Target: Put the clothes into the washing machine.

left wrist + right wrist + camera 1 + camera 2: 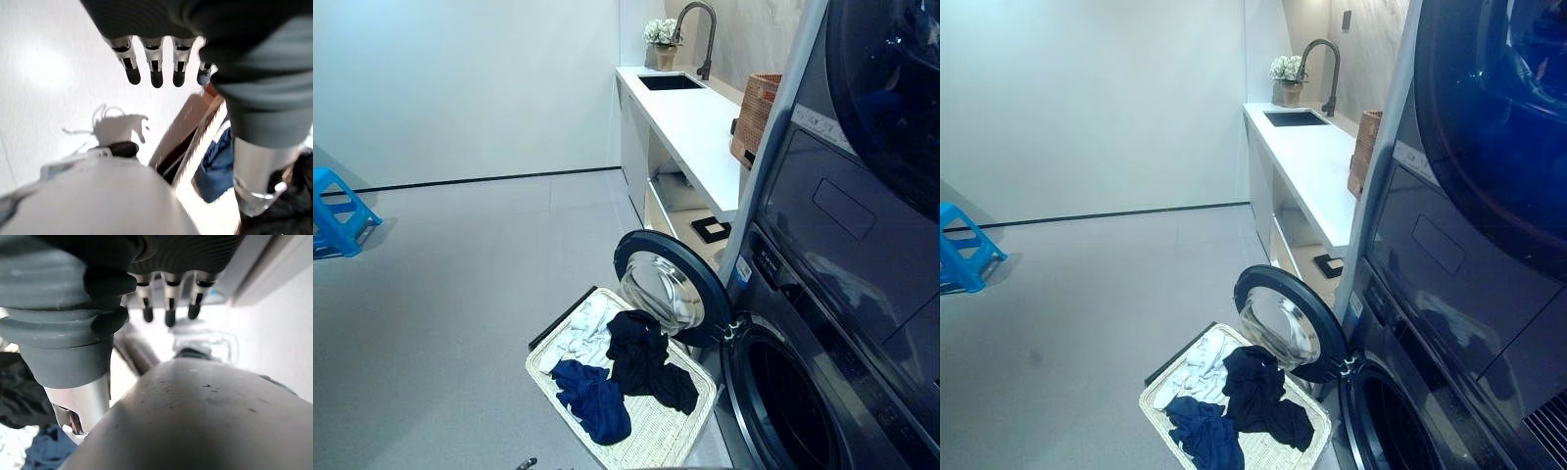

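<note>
Woven basket: a pale laundry basket [656,431] is set on the grey floor [460,294], just beside the open washing machine door [671,284].
Clothes: three pieces are seen in the basket, none of them in the drum; a white garment [578,333] lies at the far left end, a black garment [641,362] is heaped in the middle nearest the door, and a blue garment [595,399] lies at the near end.
Washing machine: a dark front-loader [803,372] is stacked under a second dark machine [1489,176]; its round door is swung out to the left and its drum opening [783,401] is seen as a dark hollow.
Left hand: the left hand [156,63] is shown in its wrist view with fingers hanging straight and relaxed, nothing held; the blue garment and the basket edge are seen well beyond the fingers, apart from them.
Right hand: the right hand [168,298] is shown in its wrist view with fingers straight and loose, nothing held; black and blue cloth is seen at the frame's edge, well apart from the fingers.
Counter: a white counter [690,122] runs along the wall beyond the machines, with a sink [671,82], a dark tap [700,34], a small flower pot [663,39] and a brown wicker basket [754,117] on it.
Stool: a blue plastic stool [337,215] is stood on the floor far to the left.
</note>
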Available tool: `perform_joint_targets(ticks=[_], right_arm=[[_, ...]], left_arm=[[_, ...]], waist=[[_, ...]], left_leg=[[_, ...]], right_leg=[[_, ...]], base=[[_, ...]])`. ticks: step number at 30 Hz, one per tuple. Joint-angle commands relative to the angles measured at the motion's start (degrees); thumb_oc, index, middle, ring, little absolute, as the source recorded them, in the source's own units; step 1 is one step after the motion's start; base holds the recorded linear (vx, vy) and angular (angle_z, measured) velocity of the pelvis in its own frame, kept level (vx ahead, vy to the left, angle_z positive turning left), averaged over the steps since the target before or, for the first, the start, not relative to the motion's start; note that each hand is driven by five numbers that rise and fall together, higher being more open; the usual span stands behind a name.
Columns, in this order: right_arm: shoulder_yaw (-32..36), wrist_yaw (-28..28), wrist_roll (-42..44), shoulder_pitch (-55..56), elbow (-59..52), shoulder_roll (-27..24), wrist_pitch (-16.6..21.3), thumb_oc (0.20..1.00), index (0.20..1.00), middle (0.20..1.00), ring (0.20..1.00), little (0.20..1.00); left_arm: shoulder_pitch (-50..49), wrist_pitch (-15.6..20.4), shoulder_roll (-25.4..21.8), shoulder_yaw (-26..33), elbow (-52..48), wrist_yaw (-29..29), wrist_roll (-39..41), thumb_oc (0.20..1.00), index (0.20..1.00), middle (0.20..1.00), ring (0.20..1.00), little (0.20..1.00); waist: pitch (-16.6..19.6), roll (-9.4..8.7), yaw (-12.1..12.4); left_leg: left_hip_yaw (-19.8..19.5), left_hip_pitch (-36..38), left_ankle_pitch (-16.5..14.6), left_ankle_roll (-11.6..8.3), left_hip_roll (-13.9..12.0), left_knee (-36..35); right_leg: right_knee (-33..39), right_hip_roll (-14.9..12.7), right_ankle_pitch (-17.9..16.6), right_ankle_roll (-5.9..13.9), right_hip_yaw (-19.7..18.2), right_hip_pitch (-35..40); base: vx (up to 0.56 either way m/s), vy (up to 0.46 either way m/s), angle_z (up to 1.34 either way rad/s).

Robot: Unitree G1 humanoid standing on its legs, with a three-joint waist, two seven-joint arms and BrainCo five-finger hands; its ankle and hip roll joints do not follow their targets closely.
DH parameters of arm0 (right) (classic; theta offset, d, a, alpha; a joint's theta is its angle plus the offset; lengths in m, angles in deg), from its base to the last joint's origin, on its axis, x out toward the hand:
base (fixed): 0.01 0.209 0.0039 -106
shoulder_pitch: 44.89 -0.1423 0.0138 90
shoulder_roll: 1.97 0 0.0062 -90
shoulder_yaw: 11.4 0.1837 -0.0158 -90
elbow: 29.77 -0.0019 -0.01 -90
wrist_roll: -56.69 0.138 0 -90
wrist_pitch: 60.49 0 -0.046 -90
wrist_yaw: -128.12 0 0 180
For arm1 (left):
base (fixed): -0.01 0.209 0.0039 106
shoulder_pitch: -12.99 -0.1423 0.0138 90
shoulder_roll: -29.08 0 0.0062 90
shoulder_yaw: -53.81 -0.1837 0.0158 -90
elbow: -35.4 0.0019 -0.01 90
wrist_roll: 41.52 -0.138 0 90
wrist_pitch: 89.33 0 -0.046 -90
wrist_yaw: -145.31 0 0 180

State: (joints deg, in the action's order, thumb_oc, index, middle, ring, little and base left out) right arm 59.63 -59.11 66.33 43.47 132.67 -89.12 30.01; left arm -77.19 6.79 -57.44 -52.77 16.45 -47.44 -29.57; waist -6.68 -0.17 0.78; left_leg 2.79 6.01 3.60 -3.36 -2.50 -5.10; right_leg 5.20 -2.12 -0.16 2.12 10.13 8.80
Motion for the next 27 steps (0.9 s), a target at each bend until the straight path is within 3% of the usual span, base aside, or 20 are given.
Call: perform_joint_targets(ticks=[1, 7, 8, 14, 24, 25, 27], right_arm=[[-2.76, 0.64, -0.12, -5.10, -0.42, 1.01, 1.65, 1.000, 1.000, 1.000, 1.000, 1.000], [-4.75, 0.76, 0.49, -7.65, -1.89, -0.78, 2.67, 1.000, 1.000, 1.000, 1.000, 1.000], [-5.68, 0.93, 0.64, -8.82, -2.42, -1.47, 3.27, 1.000, 1.000, 1.000, 1.000, 1.000], [-7.63, 1.74, 1.67, -12.28, -3.69, -2.58, 5.07, 1.000, 1.000, 1.000, 1.000, 1.000], [-9.68, 3.17, 3.62, -17.15, -5.07, -2.79, 5.57, 1.000, 1.000, 1.000, 1.000, 1.000], [-10.89, 4.06, 5.39, -19.93, -6.13, -2.60, 5.81, 1.000, 1.000, 1.000, 1.000, 1.000], [-11.58, 4.70, 6.50, -21.20, -6.95, -2.59, 6.18, 1.000, 1.000, 1.000, 1.000, 1.000]], left_arm=[[7.23, 4.16, 0.71, 0.82, 1.45, -10.15, -5.92, 1.000, 1.000, 1.000, 1.000, 1.000], [12.38, 5.38, -1.29, -2.02, 0.07, -18.92, -11.92, 1.000, 1.000, 1.000, 1.000, 1.000], [14.54, 5.05, -1.89, -3.53, -0.65, -22.03, -13.21, 1.000, 1.000, 1.000, 1.000, 1.000], [20.71, 2.85, -3.24, -6.19, -1.86, -28.57, -17.42, 1.000, 1.000, 1.000, 1.000, 1.000], [27.38, 0.22, -4.86, -8.28, -1.96, -29.73, -19.71, 1.000, 1.000, 1.000, 1.000, 1.000], [31.73, -1.21, -6.60, -8.85, -1.39, -29.95, -20.46, 1.000, 1.000, 1.000, 1.000, 1.000], [34.45, -2.23, -7.64, -9.32, -0.94, -29.74, -21.16, 1.000, 1.000, 1.000, 1.000, 1.000]], waist=[[-3.87, -0.95, -0.33], [-7.66, -0.54, -1.72], [-9.45, -0.41, -2.13], [-14.29, -0.52, -2.81], [-19.27, -1.97, -3.21], [-22.14, -3.36, -3.53], [-23.11, -4.21, -3.93]], left_leg=[[2.79, 0.12, -6.41, 4.29, 6.33, 1.71], [4.14, -3.19, -5.90, 4.41, 6.07, 2.56], [4.48, -4.53, -5.57, 4.46, 6.01, 2.74], [4.32, -8.82, -4.81, 4.73, 6.50, 3.48], [4.88, -14.05, -3.97, 4.33, 6.49, 5.39], [5.48, -17.25, -3.55, 3.96, 6.40, 6.73], [5.73, -19.82, -3.11, 3.60, 6.28, 7.59]], right_leg=[[-2.86, 0.68, -0.08, 2.60, -2.30, -4.30], [-3.81, 0.43, -0.95, 2.70, -4.09, -8.47], [-4.05, 0.43, -1.46, 2.78, -4.92, -10.15], [-3.77, 0.54, -3.24, 3.04, -7.67, -14.61], [-3.89, 0.73, -5.07, 3.40, -8.83, -19.41], [-4.60, 1.02, -5.98, 3.45, -9.08, -22.66], [-5.34, 1.07, -6.49, 3.42, -8.91, -25.41]], base=[[0.00, 0.043, -0.05], [-0.06, 0.066, -0.09], [-0.08, 0.091, -0.21], [-0.03, 0.054, -0.21], [-0.04, 0.004, -0.15], [-0.08, -0.024, -0.03], [-0.09, -0.038, -0.17]])
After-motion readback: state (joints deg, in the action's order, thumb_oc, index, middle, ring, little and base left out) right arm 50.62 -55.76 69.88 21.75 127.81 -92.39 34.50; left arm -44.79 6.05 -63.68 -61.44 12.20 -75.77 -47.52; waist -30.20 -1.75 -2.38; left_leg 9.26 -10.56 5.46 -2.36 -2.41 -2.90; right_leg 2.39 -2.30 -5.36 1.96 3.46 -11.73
